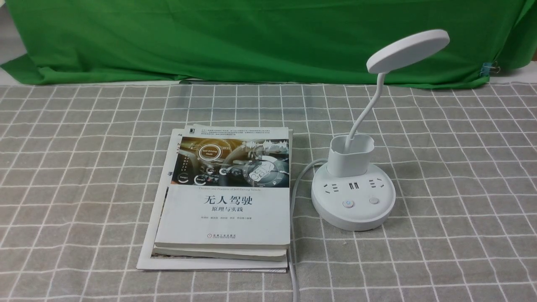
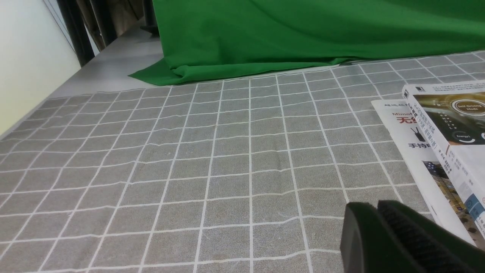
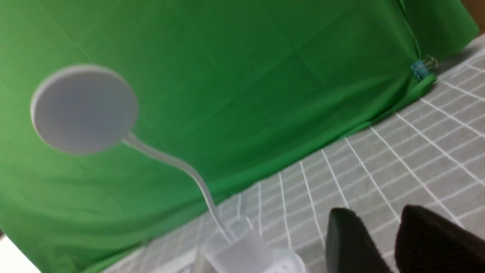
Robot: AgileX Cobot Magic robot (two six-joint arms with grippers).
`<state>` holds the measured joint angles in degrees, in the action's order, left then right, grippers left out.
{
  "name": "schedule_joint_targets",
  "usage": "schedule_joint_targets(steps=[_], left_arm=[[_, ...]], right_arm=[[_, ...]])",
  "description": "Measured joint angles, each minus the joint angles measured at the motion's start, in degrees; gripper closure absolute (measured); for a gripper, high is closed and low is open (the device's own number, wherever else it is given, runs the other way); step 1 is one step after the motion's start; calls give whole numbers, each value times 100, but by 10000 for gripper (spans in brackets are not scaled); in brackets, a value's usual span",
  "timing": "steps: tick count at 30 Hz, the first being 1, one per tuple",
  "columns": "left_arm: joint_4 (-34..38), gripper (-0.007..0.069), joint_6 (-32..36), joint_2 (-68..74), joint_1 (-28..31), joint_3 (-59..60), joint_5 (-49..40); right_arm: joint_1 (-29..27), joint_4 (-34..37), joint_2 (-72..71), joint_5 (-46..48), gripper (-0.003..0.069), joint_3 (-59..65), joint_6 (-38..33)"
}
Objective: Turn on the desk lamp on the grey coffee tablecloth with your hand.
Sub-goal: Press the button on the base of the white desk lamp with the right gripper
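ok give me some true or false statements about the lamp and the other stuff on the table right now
1. In the front view, the lamp stands to the right of the books. True.
2. The lamp's head is glowing. False: it looks grey and unlit.
3. A hand is pressing a button on the lamp. False: neither hand touches it; the right hand hovers apart from it, with a gap between its fingers.
4. The books lie stacked on the checked cloth. True.
5. A white cable runs between the lamp and the books. True.
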<state>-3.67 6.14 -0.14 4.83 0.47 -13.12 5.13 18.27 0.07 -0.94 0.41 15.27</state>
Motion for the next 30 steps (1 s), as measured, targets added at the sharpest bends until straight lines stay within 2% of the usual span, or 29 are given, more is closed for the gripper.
schedule_joint_targets(steps=[3, 7, 10, 14, 16, 17, 18, 21, 25, 30], left_arm=[[0, 606, 0, 0, 0, 0, 0], [0, 606, 0, 0, 0, 0, 0], [0, 606, 0, 0, 0, 0, 0], [0, 606, 0, 0, 0, 0, 0], [0, 606, -7, 0, 0, 0, 0], [0, 606, -2, 0, 0, 0, 0], [0, 606, -1, 0, 0, 0, 0], [0, 606, -2, 0, 0, 0, 0], [0, 606, -2, 0, 0, 0, 0], [0, 606, -2, 0, 0, 0, 0]], right_arm=[[0, 7, 0, 50, 460, 0, 14], [0, 14, 160, 687, 533, -266, -365], [0, 14, 910, 1711, 609, -1224, -1377], [0, 14, 2205, 3180, 627, -2483, -2467], [0, 14, 2672, 3529, 627, -2763, -2701], [0, 14, 3400, 4040, 627, -3203, -2923], [0, 14, 3400, 4083, 627, -3248, -2950], [7, 14, 4724, 4455, 627, -3851, -3146], [200, 3, 5718, 4412, 627, -4285, -3160], [1032, -126, 7282, 4249, 627, -5035, -3167]])
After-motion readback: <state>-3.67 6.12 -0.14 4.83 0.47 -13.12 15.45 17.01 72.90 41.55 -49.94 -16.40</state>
